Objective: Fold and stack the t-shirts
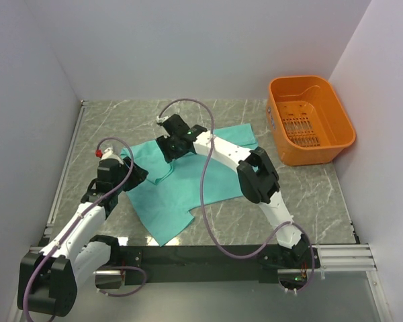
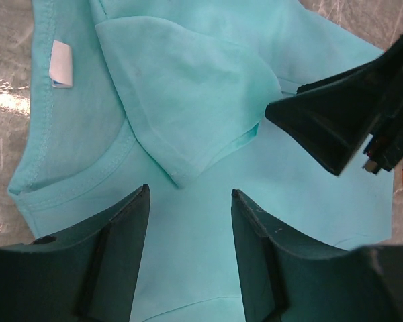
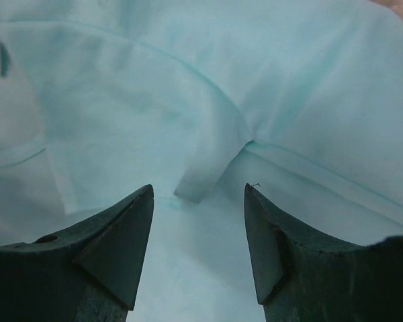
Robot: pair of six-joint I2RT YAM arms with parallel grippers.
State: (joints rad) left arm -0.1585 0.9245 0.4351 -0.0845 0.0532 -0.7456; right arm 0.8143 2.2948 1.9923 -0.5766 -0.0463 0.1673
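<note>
T-shirt [image 1: 158,204] partly hid under R claw [image 3: 198,191].

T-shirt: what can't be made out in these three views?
- Top external: the right arm hides part of the t-shirt near its far end.
- Left wrist: the white label is too small to read.
- Right wrist: cloth fills the frame, blurred, with the outline cut off by the edges.

To me the t-shirt [image 1: 168,201] looks like soft, matt cloth with stitched seams at the neck, and its small white label [image 2: 62,64] seems smooth. The desk [image 1: 309,194] has a grey marble-like finish with a weak shine. The basket [image 1: 316,155], at the upper right of the top view, is smooth orange plastic. The fingers [image 2: 114,255] of the left end effector [image 2: 188,196] look like dark, matt plastic.
</note>
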